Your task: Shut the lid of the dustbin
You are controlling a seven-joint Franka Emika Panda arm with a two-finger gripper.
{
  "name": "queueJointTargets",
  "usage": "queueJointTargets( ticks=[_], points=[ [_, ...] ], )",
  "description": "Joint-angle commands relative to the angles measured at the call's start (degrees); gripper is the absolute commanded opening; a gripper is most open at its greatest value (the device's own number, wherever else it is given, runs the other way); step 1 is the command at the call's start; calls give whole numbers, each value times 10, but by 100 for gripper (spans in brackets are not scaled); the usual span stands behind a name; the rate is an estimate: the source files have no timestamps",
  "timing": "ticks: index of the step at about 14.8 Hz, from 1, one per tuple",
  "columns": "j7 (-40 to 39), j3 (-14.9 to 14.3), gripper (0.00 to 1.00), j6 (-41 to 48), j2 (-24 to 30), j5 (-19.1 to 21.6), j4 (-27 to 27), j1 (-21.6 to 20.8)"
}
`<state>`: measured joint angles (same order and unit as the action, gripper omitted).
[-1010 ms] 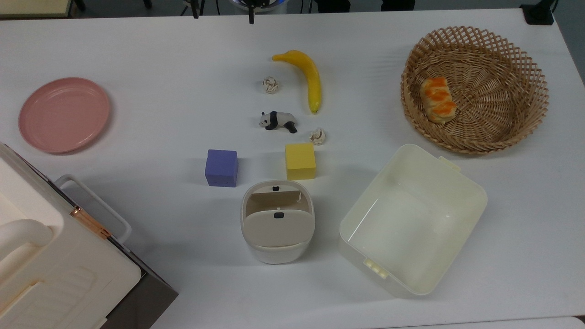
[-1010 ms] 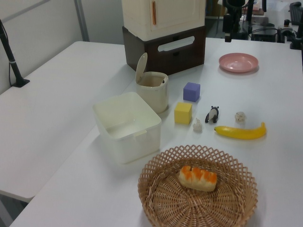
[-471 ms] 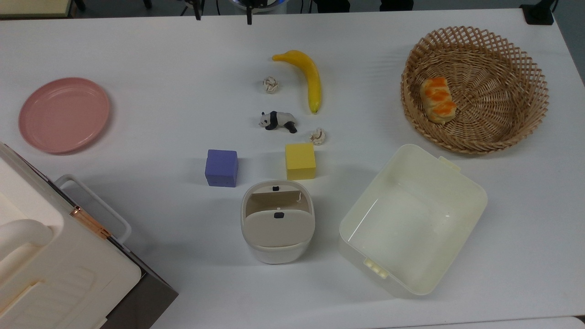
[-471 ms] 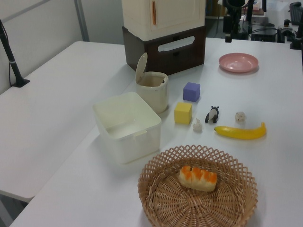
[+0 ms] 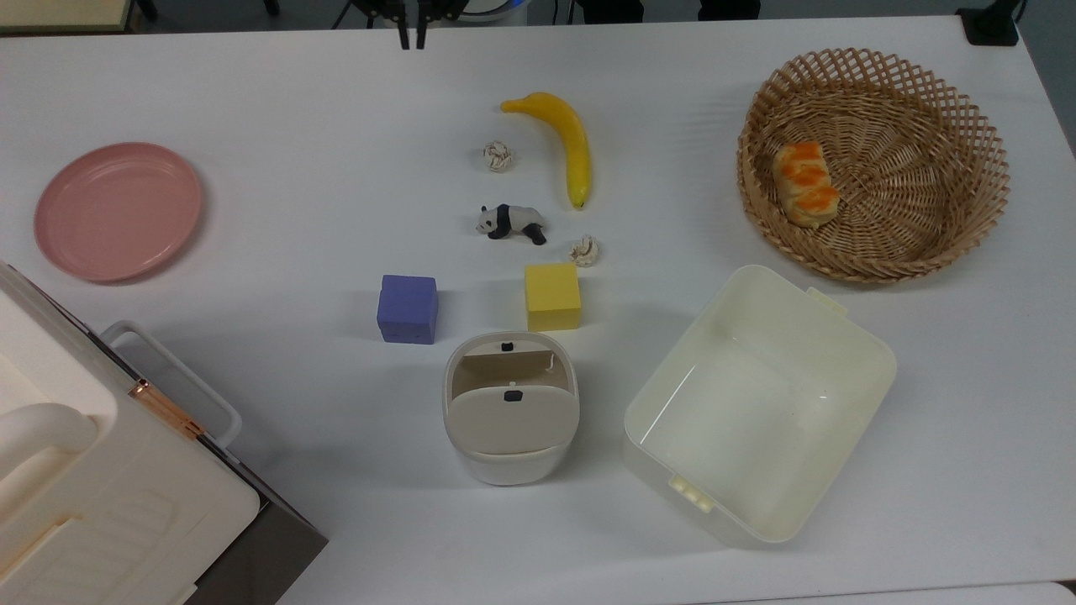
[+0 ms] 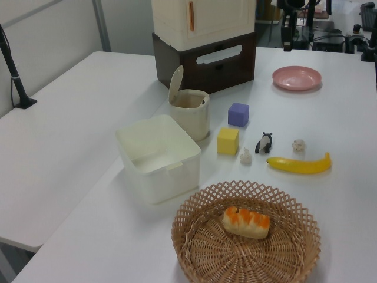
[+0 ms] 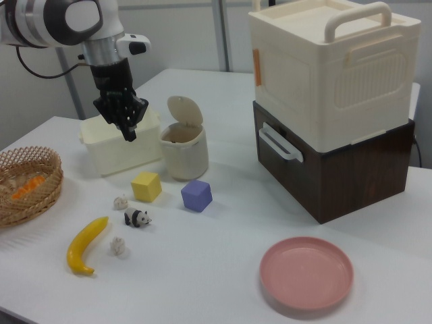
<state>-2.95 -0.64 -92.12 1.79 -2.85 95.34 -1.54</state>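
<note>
The dustbin [image 5: 510, 466] is a small white rounded bin standing near the table's front edge in the top view. Its lid [image 5: 510, 420], beige with a small black button, stands raised on its hinge and the opening shows. In the left view the lid [image 6: 175, 84] stands upright over the dustbin [image 6: 191, 118]. My gripper [image 5: 412, 40] hangs at the top view's top edge, far from the bin, with its fingers drawn together and nothing between them. The right view has the gripper [image 7: 128, 133] pointing down in the air left of the lid [image 7: 183, 111] and the dustbin [image 7: 184, 158].
A purple cube [image 5: 408, 308] and a yellow cube [image 5: 552, 297] sit just beyond the bin. A cream tub [image 5: 866, 353] stands to the top view's right and a big white case [image 5: 101, 496] to its left. Further off lie a banana [image 5: 572, 143], a toy panda [image 5: 511, 222], a wicker basket [image 5: 925, 244] and a pink plate [image 5: 118, 210].
The gripper's two fingers, wide apart a second ago at the top view's top edge, have come together. The bin, the lid and everything else have stayed put.
</note>
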Motion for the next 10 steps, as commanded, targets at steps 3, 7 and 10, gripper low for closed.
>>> queueJointTargets(
  ticks=[3, 7, 10],
  points=[
    [-17, -3, 0, 12, 0, 7, -16, 4],
    [-18, -2, 0, -5, -13, 5, -16, 0],
    [-17, 2, 0, -36, -31, 8, -31, -1]
  ],
)
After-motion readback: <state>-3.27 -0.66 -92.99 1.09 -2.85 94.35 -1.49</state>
